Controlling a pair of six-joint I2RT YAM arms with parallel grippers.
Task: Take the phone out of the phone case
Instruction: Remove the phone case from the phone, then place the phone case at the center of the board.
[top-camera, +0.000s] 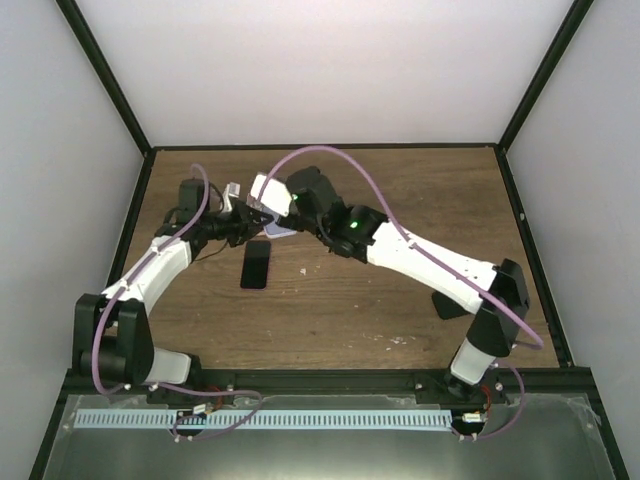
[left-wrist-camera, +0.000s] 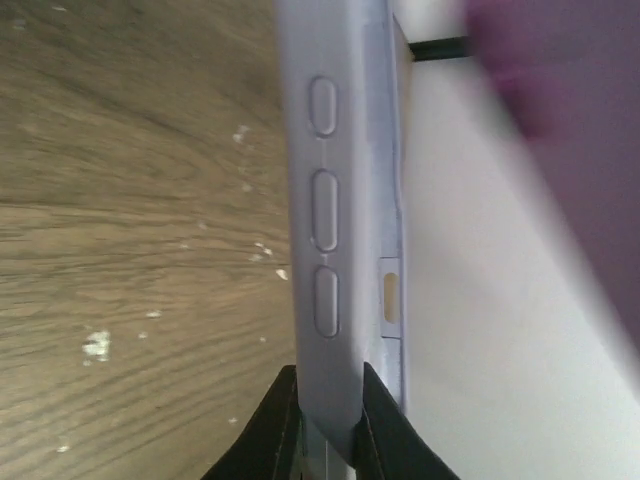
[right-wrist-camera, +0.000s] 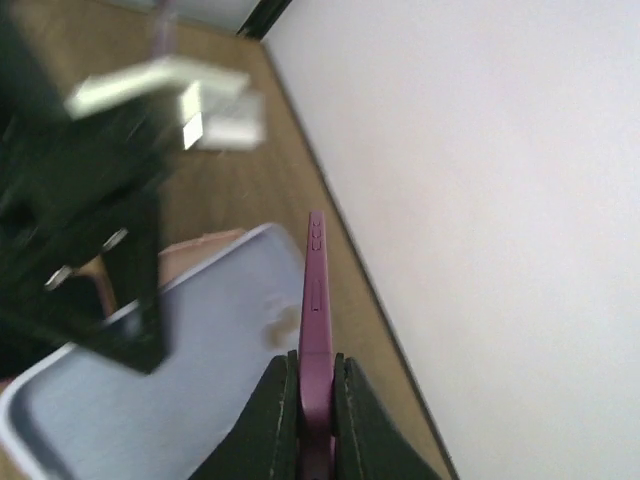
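Note:
My left gripper (left-wrist-camera: 327, 385) is shut on the edge of a lavender phone case (left-wrist-camera: 335, 220), seen edge-on with its button bumps showing. My right gripper (right-wrist-camera: 316, 365) is shut on a slim purple phone (right-wrist-camera: 316, 300), also edge-on. In the right wrist view the case (right-wrist-camera: 190, 370) lies just left of the phone, its open face towards it. In the left wrist view the phone is a purple blur (left-wrist-camera: 570, 130) right of the case. In the top view both grippers, left (top-camera: 247, 222) and right (top-camera: 285, 213), meet above the back-left of the table, with the case (top-camera: 278, 232) between them.
A black phone-like slab (top-camera: 254, 265) lies flat on the wooden table (top-camera: 400, 300) just in front of the grippers. White walls with black frame posts (top-camera: 110, 80) close in the back and sides.

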